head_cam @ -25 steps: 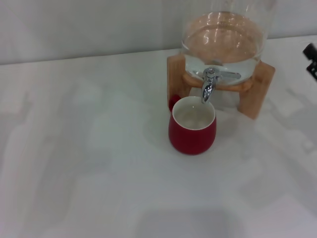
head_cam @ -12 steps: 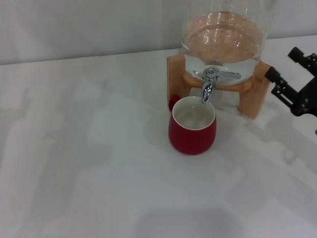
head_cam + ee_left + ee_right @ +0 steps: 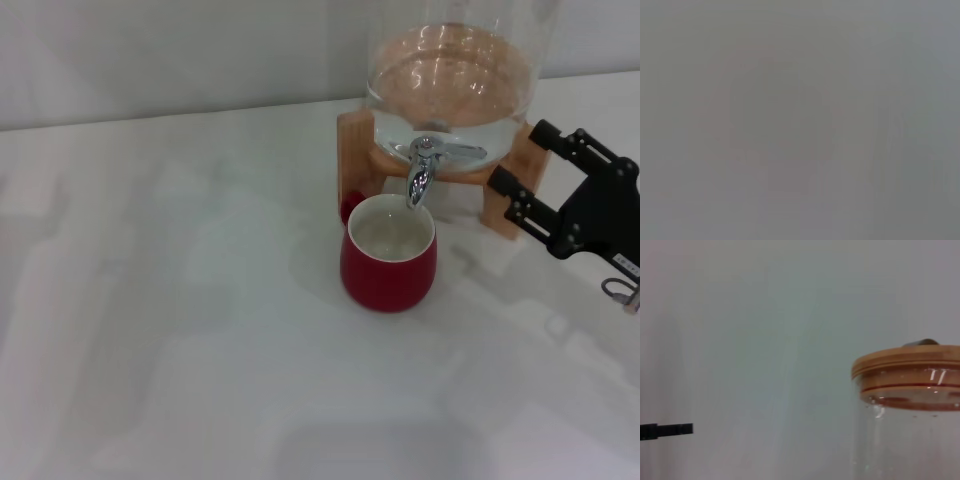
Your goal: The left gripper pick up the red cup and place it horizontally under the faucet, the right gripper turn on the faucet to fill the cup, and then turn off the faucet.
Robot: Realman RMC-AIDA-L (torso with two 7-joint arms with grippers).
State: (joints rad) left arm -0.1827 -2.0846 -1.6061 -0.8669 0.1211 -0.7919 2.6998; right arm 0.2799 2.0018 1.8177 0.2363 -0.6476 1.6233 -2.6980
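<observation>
The red cup (image 3: 388, 258) stands upright on the white table, its cream inside open to the top, directly below the spout of the chrome faucet (image 3: 422, 172). The faucet's lever points right, toward the wooden stand. My right gripper (image 3: 520, 157) hovers to the right of the faucet, in front of the stand's right leg, with its two flat jaws apart and nothing between them. Neither jaw touches the lever. The left gripper is out of sight, and the left wrist view is a plain grey blur.
The glass dispenser (image 3: 450, 70) holds water and sits on a wooden stand (image 3: 352, 150) at the back. In the right wrist view, its wooden lid (image 3: 907, 362) and glass wall (image 3: 905, 440) show. The white table (image 3: 180, 300) extends left and forward.
My right gripper has come in from the right edge, moving left toward the faucet. The cup and the dispenser have stayed put.
</observation>
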